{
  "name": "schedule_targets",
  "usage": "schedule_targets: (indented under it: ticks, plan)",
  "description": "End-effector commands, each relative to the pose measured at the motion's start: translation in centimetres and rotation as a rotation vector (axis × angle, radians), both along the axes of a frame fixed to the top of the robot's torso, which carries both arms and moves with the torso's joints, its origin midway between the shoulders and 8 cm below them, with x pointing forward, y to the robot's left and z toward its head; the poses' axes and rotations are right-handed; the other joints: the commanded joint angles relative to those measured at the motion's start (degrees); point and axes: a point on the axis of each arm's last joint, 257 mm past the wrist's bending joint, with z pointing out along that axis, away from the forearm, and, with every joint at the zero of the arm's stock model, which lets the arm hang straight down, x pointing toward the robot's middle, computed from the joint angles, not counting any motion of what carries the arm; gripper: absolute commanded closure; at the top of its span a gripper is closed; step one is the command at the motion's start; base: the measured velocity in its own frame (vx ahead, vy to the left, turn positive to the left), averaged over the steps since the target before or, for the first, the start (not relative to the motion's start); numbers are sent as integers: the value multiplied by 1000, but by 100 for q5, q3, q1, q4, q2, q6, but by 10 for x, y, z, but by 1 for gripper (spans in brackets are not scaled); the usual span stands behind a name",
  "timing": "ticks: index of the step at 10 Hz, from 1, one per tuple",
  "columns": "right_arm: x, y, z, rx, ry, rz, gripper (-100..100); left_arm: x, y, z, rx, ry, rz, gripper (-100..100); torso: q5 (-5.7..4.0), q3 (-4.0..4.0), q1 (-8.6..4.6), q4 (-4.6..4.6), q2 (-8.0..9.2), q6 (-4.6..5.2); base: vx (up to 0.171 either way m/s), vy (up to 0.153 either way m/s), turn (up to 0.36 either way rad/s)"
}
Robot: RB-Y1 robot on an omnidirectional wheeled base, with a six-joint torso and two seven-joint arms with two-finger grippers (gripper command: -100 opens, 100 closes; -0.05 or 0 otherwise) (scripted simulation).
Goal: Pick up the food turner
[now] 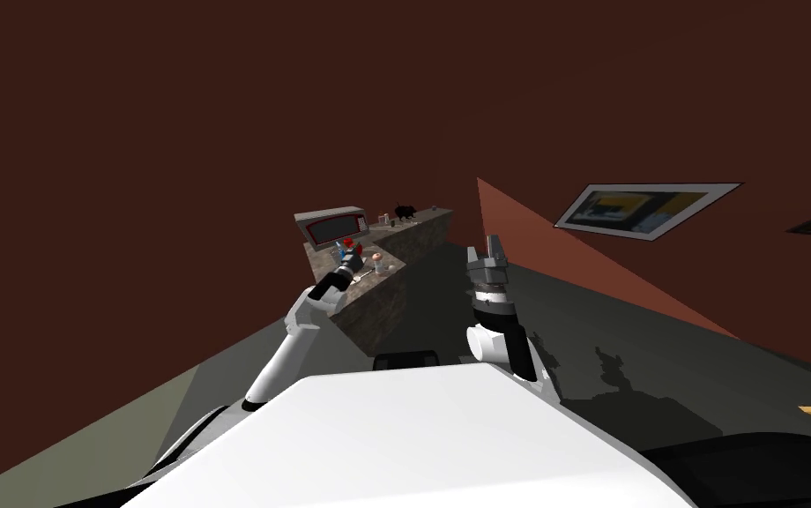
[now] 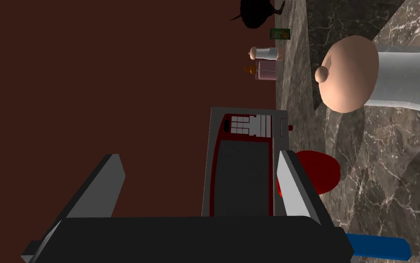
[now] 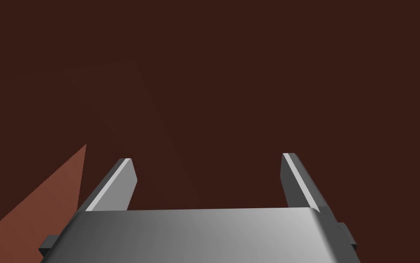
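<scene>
The food turner lies on the marble counter [image 2: 387, 150]. A rounded red object [image 2: 323, 171] is close beside one finger of my left gripper [image 2: 197, 155], and a blue one is beside the gripper's dark body. The gripper is open, hovers over the counter with nothing between its fingers, and faces the microwave. In the head view the red and blue objects are small spots just beyond the left gripper [image 1: 351, 258]. My right gripper [image 1: 488, 251] is raised off to the side, away from the counter, and stands open and empty [image 3: 207, 158].
A grey and red microwave [image 2: 245, 169] stands against the dark brown wall. A white jar with a beige lid [image 2: 350, 75] is close to the turner. Farther along the counter are two small bottles [image 2: 266, 53], a green box [image 2: 280, 33] and a black object [image 2: 257, 11].
</scene>
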Motion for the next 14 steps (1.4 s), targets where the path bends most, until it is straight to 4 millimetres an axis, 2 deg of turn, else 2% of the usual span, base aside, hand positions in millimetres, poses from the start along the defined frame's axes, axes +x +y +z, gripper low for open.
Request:
schedule_targets:
  ticks: [1, 3, 6, 8, 11, 13, 14]
  plan:
    - [0, 0, 0, 0, 0, 0, 0, 13, 3, -12, -32, 67, -1, -100, 0, 0, 0, 0, 0, 0, -9, -6, -63]
    - [0, 0, 0, 0, 0, 0, 0, 13, 6, -23, -25, 106, 9, -100, 0, -1, 1, 0, -1, -1, -3, -1, -14]
    - [0, 0, 0, 0, 0, 0, 0, 30, 14, -48, -84, 232, 20, -100, 0, -2, 1, -1, -4, -1, 1, -4, -55]
    - [0, 0, 0, 0, 0, 0, 0, 29, 16, -58, -77, 269, 31, -100, 0, -3, 1, -1, -5, -1, 2, -1, -14]
    - [0, 0, 0, 0, 0, 0, 0, 40, 28, -84, -143, 400, 57, -100, 1, -4, 2, -2, -7, -1, 11, -1, -46]
    - [0, 0, 0, 0, 0, 0, 0, 37, 31, -93, -136, 433, 68, -100, 1, -6, 2, -2, -10, -1, 13, 1, -14]
    - [0, 0, 0, 0, 0, 0, 0, 41, 38, -104, -173, 493, 84, -100, 1, -4, 2, -2, -7, -2, 19, 0, -44]
